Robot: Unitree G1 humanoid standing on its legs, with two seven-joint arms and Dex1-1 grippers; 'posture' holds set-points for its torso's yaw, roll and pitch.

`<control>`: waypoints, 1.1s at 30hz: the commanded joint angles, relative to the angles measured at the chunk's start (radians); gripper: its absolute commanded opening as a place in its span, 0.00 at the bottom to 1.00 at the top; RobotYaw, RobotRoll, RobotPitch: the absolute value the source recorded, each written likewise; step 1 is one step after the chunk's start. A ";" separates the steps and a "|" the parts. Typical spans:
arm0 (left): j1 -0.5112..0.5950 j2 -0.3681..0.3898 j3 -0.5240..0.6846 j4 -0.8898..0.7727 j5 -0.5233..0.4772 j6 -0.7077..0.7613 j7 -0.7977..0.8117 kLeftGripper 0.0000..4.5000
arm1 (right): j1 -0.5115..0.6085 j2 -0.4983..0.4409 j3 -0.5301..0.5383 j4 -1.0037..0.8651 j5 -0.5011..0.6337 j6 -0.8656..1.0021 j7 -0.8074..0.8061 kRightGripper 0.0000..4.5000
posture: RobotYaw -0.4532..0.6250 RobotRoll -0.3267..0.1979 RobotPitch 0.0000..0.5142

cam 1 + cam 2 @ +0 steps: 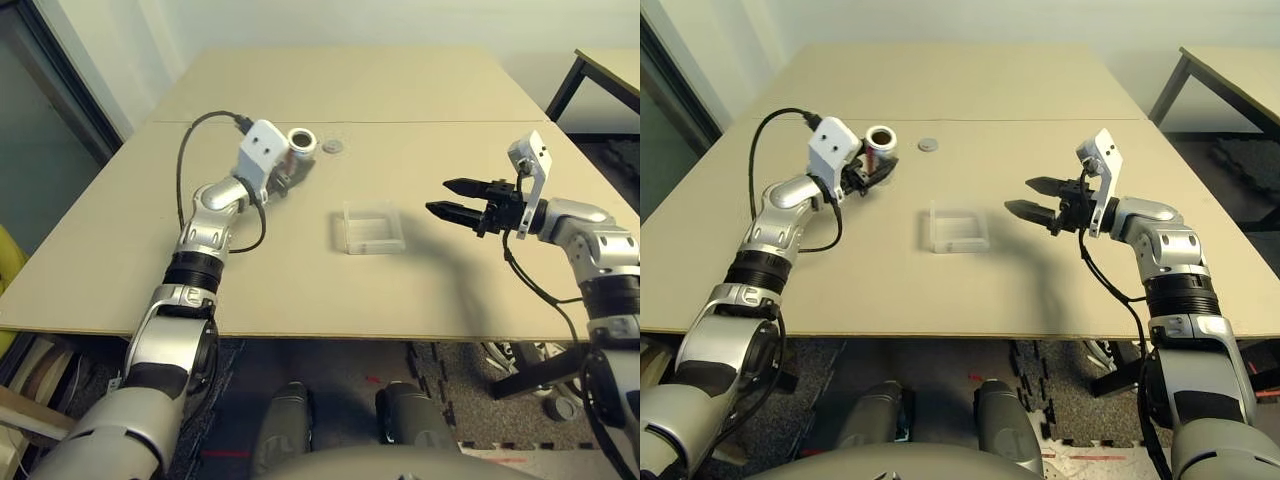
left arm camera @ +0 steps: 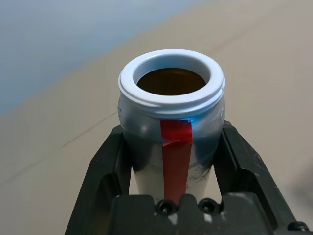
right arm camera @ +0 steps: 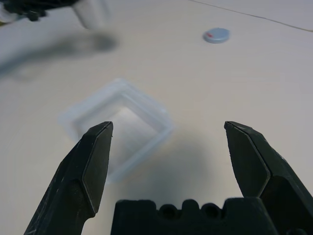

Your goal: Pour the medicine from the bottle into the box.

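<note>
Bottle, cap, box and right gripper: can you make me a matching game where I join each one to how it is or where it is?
1. Bottle
2. Cap
3. Box
4. Right gripper

A. Lying on the table, off the bottle
B. Open, with nothing between its fingers
C. Open at the top, with a red stripe, held by the left gripper
D. Clear, on the table between the two arms

Right pairs: 1-C, 2-A, 3-D, 4-B
</note>
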 commanded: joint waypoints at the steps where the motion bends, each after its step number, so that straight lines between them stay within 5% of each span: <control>1: 0.026 0.000 0.034 0.025 0.005 -0.016 0.108 0.56 | -0.014 0.004 -0.018 0.028 -0.011 -0.026 -0.008 1.00 | 0.44 0.62 0.00; 27: 0.016 -0.052 0.172 0.229 -0.157 0.016 0.206 0.56 | -0.009 -0.008 -0.015 0.053 -0.037 -0.051 -0.018 1.00 | 0.43 0.62 0.01; 33: 0.027 -0.047 0.163 0.209 -0.152 0.033 0.203 0.99 | -0.013 -0.005 -0.015 0.068 -0.044 -0.060 -0.018 1.00 | 0.44 0.62 0.02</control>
